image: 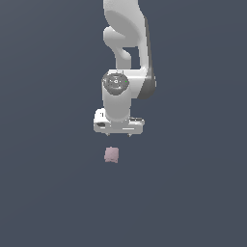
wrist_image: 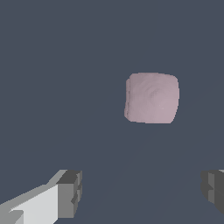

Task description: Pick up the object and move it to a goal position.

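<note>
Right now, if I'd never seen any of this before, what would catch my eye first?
First the white robot arm, hanging down from the top middle of the exterior view against a plain dark grey background. Next the small pale pink block, lying alone just below the end effector, untouched. In the wrist view the block sits beyond the two grey fingers, which stand wide apart.

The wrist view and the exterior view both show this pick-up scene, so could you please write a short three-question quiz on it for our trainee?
1. True or false: the hand is shut on the pink block.
2. Which view shows both fingertips spread wide with the block off their line: A) wrist view, B) exterior view?
3. Fill in: in the exterior view, the block lies ____ the hand.

Key:
1. False; the fingers are open and apart from the block.
2. A.
3. Below, slightly towards the exterior view's left.
</note>
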Tool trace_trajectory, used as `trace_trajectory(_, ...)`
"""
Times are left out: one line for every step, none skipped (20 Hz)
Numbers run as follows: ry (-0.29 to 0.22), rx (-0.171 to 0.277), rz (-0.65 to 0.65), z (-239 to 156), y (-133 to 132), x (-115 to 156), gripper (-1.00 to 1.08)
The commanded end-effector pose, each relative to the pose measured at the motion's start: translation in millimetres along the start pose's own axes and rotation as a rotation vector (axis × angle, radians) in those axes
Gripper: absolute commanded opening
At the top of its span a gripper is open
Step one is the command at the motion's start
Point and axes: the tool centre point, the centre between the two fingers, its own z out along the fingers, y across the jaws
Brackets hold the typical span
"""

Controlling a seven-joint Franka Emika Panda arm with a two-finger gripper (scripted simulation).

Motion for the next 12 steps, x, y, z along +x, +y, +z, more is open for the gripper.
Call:
trace_trajectory(0.0,0.0,0.0,0.0,0.0,0.0,1.0)
trace_trajectory(0.0,0.0,-0.001,-0.3,-0.2,0.0,1.0)
trace_trajectory(0.001,-0.001,-0.006,-1.1,-1.1,-0.1,1.0)
trace_trajectory(0.003,-0.003,-0.012,-2.5,-2.4,-0.3,1.0)
trace_trajectory(0.005,-0.005,-0.022,-4.4,-4.2,-0.6,1.0)
trace_trajectory(0.008,-0.008,-0.033,-6.8,-6.5,-0.9,1.0)
trace_trajectory(0.01,-0.01,-0.044,-9.1,-8.7,-1.3,1.0)
trace_trajectory(0.012,-0.012,-0.053,-10.8,-10.4,-1.5,1.0)
trace_trajectory(0.014,-0.013,-0.058,-11.9,-11.5,-1.7,1.0)
trace_trajectory(0.014,-0.014,-0.061,-12.5,-12.0,-1.8,1.0)
trace_trajectory(0.014,-0.014,-0.061,-12.5,-12.0,-1.8,1.0)
trace_trajectory(0.014,-0.013,-0.059,-12.0,-11.5,-1.8,1.0)
